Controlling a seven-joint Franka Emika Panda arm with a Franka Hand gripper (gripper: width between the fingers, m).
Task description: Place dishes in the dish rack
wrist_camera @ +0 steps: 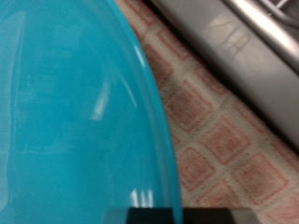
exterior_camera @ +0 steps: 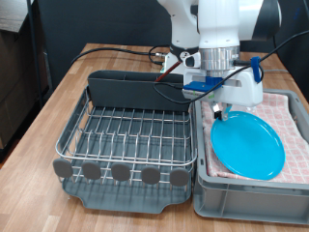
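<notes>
The bright-blue plate lies on pink checked cloth in the grey crate at the exterior view's right. My gripper is low over the plate's rim on the side nearest the dish rack. In the wrist view the plate fills most of the picture, and a dark fingertip sits beside its rim. The dish rack, silver wire on a dark tray, stands at the exterior view's left with nothing on its wires. The white cup and the wooden spoon are out of view.
A dark caddy runs along the rack's far edge and round grey discs along its near edge. The crate's grey wall and the cloth lie beside the plate. Cables trail over the wooden table.
</notes>
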